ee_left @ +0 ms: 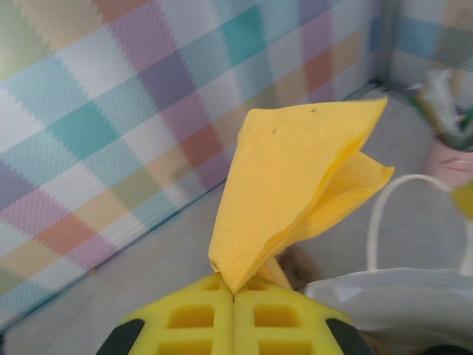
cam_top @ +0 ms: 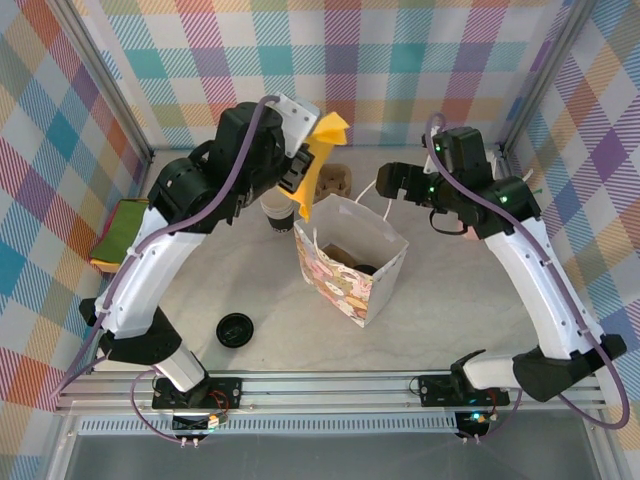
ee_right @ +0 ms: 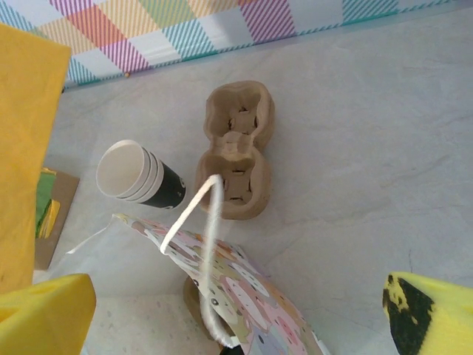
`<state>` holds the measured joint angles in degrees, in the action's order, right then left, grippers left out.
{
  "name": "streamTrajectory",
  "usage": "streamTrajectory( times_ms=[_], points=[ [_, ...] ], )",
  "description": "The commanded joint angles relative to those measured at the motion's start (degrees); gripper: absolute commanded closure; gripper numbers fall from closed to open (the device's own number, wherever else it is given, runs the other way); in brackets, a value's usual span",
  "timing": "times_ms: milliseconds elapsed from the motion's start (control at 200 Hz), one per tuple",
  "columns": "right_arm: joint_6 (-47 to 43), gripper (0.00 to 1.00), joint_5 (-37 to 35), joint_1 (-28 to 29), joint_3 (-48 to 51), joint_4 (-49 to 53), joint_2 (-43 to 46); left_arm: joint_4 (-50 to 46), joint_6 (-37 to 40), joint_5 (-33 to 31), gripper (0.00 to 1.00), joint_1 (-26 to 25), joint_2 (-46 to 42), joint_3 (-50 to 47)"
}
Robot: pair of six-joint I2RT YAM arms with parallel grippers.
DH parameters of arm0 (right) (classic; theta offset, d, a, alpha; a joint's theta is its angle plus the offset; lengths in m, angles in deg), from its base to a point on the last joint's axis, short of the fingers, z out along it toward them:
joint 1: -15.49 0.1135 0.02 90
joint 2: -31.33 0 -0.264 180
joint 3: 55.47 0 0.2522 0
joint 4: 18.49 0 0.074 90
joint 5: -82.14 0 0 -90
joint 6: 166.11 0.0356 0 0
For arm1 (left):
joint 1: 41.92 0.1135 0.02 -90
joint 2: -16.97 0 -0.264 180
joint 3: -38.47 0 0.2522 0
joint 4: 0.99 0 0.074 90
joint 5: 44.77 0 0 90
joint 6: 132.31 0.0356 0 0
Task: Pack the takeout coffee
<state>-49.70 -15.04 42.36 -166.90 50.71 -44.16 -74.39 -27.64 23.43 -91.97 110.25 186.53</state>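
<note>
Top view first: the paper bag stands open mid-table, and down inside there's a dark round shape beside something brown. I'd take that for the takeout coffee, lid up, though it's hard to be sure from here. The left gripper hangs just behind the bag, clamped on a yellow napkin. The right gripper hovers near the bag's far side, jaws wide, nothing in them. A loose black lid lies well apart on the table, and an open white cup stands beside the left arm.

Left wrist view: the napkin is pinched tight between the yellow pads, with the bag's rim just below to the right.

Right wrist view: spread yellow fingers, the bag's handle between them, a brown cup carrier beyond.

So I'd say the coffee is probably packed, and the napkin has yet to go in.
</note>
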Motion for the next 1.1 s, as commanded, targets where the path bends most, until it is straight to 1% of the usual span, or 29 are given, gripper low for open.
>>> streamTrajectory(
  times_ms=[0,45,160,240,360,530,770,885,1095],
  points=[
    [1.58,0.01,-2.61,-0.57,1.14,0.46,1.29,2.44,1.82,6.87,1.00,-2.28,-0.80,-0.82],
    [1.65,0.01,-2.99,-0.66,1.32,0.55,1.63,3.13,1.85,7.76,1.00,-2.43,-1.96,-2.95],
    [1.85,0.01,-3.45,-0.77,1.86,0.63,2.09,5.50,1.32,13.81,1.00,-2.47,-5.74,-8.38],
    [2.26,0.01,-3.29,-0.86,2.43,0.57,2.27,8.74,0.89,16.47,1.00,-2.43,-8.30,-11.78],
    [2.71,0.01,-2.86,-0.86,2.78,0.51,2.18,10.12,0.80,16.50,1.00,-2.43,-9.34,-13.18],
    [2.71,0.01,-2.93,-0.88,2.88,0.46,2.36,5.14,0.74,14.83,1.00,-2.43,-9.05,-15.49],
    [2.36,0.01,-2.85,-0.95,2.61,0.63,1.42,2.75,-1.97,15.53,1.00,-2.43,-12.00,-20.75],
    [2.21,0.01,-2.49,-0.95,2.13,0.52,0.88,0.56,-3.08,16.00,1.00,-2.43,-11.64,-21.16],
    [2.48,0.01,-1.75,-0.95,2.48,0.24,0.78,1.82,-3.77,15.96,1.00,-2.43,-11.33,-24.77]
  ],
)
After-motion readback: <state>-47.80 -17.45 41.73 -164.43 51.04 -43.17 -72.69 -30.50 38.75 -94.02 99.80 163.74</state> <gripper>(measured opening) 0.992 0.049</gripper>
